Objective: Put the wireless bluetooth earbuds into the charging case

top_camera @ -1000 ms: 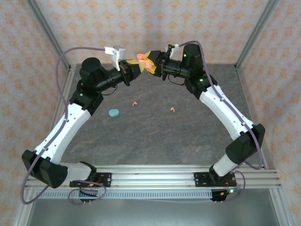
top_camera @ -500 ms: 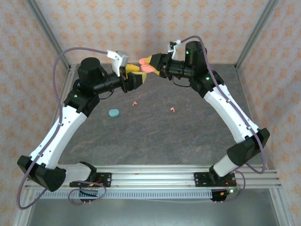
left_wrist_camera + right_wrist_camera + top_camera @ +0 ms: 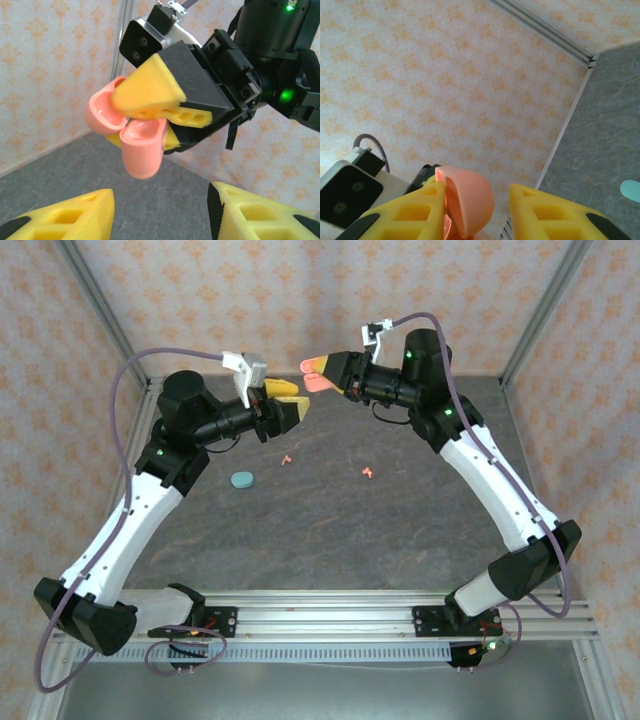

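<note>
Two salmon-pink earbuds [image 3: 287, 458] and one teal case [image 3: 242, 480] lie on the table [image 3: 330, 530]. Arms raised, facing: right gripper [image 3: 322, 373] pinches one open pink case [image 3: 142, 145]; left gripper [image 3: 290, 398] spread.

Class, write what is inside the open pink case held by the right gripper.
The pink case shows two bare pink hollows, no earbud visible; a finger of the right gripper covers the hinge side.

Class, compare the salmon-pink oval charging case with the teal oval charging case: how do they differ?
The salmon-pink case is hinged open and clamped aloft in the right tool. The teal case lies flat on the grey tabletop, ungripped and seemingly shut. Both are small smooth ovals.
</note>
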Motion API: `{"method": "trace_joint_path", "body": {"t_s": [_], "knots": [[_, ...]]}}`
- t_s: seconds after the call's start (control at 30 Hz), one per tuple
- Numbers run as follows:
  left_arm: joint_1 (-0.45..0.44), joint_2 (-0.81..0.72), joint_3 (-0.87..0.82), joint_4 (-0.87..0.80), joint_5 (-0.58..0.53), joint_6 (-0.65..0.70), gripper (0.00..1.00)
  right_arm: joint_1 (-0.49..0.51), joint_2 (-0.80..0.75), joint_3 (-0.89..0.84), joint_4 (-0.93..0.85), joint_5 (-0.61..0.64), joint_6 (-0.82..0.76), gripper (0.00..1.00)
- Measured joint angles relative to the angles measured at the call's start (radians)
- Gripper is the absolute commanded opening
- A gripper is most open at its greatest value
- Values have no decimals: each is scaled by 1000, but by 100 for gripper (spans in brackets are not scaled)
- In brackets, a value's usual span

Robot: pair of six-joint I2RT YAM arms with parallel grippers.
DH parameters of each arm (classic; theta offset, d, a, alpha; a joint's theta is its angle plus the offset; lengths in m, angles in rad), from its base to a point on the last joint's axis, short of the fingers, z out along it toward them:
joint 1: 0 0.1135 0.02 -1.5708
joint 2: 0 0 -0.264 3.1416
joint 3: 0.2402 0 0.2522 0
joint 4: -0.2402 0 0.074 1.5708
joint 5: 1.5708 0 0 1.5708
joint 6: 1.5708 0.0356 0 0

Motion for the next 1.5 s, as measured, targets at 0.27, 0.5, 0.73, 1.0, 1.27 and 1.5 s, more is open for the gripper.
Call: {"method": "trace_joint_path", "body": {"t_s": [0.27, 0.5, 0.73, 1.0, 1.27, 1.5], "knots": [[0, 36, -4, 126, 15, -71, 39, 0, -2, -21, 36, -22, 21, 23], [-6, 72, -1, 159, 40, -80, 31, 0, -10, -21, 48, -25, 32, 23], [-21, 85, 6, 156, 49, -76, 29, 0, -15, -26, 48, -32, 36, 23], [-37, 85, 12, 156, 49, -76, 29, 0, -33, -39, 48, -40, 40, 23], [-53, 85, 12, 156, 47, -77, 27, 0, -46, -54, 48, -55, 47, 23], [-60, 85, 12, 156, 42, -77, 19, -3, -55, -63, 48, -55, 53, 23]]}}
